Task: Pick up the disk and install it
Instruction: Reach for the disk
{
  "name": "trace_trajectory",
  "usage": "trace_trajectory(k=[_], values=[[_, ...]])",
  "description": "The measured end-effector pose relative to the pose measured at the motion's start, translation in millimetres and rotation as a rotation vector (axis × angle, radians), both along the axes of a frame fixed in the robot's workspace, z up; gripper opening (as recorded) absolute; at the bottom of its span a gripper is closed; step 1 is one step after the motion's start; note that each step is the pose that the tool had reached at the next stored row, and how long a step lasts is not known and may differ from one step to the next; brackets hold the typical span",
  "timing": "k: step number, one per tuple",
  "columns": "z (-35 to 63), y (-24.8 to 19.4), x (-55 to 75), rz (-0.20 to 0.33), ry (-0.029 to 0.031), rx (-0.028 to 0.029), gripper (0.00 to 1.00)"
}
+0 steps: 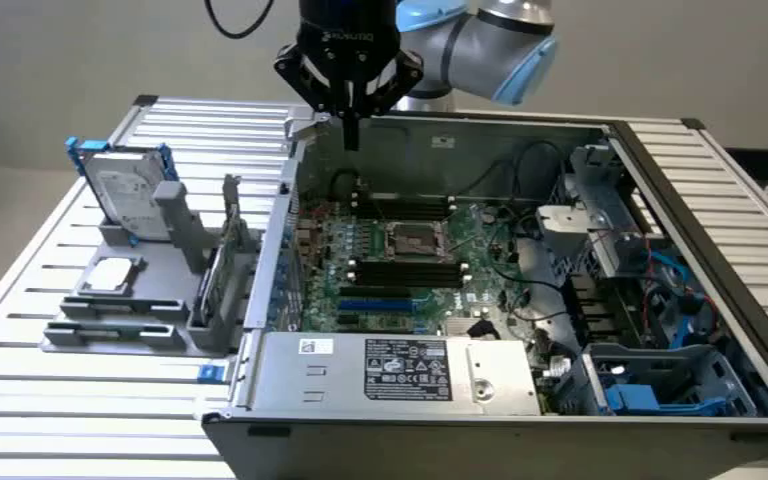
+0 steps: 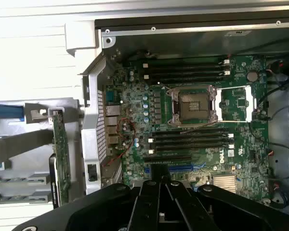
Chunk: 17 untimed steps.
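The disk [image 1: 128, 192], a silver-grey drive with a white label in a bright blue carrier, stands upright in a grey holder [image 1: 131, 300] on the slatted table, at the exterior view's left. In the wrist view the carrier's blue edge [image 2: 5, 111] shows at the far left edge. My gripper [image 1: 351, 138] hangs over the open computer case's back left corner, well to the right of the disk and apart from it. Its black fingers [image 2: 154, 202] are shut together with nothing between them, pointing down above the motherboard [image 2: 192, 120].
A thin green circuit card [image 1: 233, 250] stands upright in the holder next to the case wall, and a small silver chip [image 1: 113, 272] lies flat on it. The open case [image 1: 704, 200] holds a power supply [image 1: 398, 370], cables, and blue-trimmed drive bays [image 1: 651, 385] at the front right.
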<state>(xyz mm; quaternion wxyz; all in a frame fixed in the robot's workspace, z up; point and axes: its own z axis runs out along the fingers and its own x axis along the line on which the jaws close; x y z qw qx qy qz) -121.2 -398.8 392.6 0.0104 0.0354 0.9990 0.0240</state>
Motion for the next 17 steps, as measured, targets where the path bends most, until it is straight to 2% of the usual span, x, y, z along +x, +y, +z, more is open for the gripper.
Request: trace_trajectory(k=[17], values=[[0.0,0.0,0.0,0.0,0.0,0.0001,0.11]])
